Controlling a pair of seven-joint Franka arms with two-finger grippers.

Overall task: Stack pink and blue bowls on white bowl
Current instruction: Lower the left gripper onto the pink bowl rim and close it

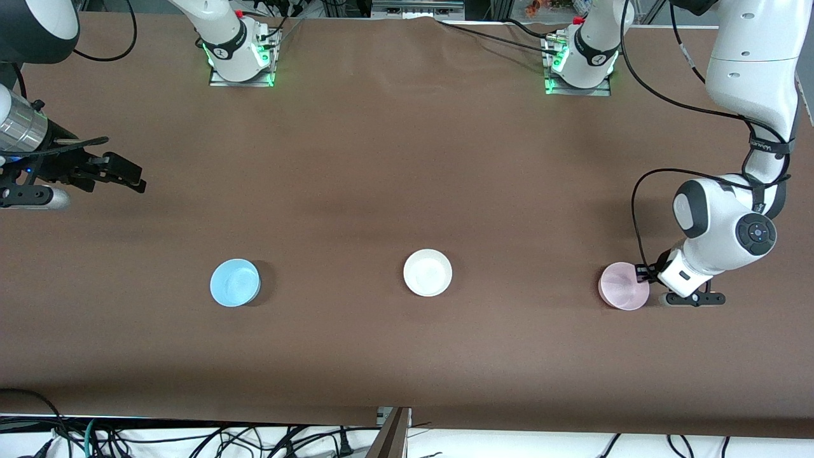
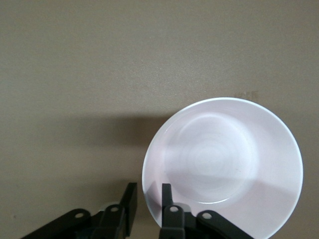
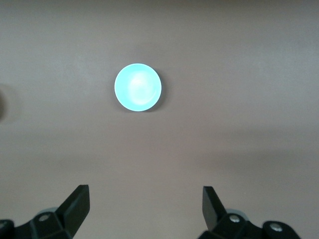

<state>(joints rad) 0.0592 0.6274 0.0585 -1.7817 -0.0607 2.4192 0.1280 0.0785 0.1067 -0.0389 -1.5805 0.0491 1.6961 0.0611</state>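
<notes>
Left wrist view shows the left gripper [image 2: 148, 199] not yet closed on the pink bowl's thin rim, one finger inside and one outside, at the left arm's end of the table. It looks light, stiff and slippery, sits mouth up, and is round with no long side. The right gripper [image 3: 145, 204] waits wide open, high up and off to the side of the blue bowl [image 3: 138, 86], with the white bowl [image 1: 427, 272] between both.

right arm [image 1: 25, 127]: cut off by the frame's left edge, upper left of the front view
left gripper [image 1: 647, 272]: fingertips largely hidden by its wrist housing, lower right
pink bowl [image 2: 224, 164]: rim cut by the bottom edge, left wrist view
</notes>
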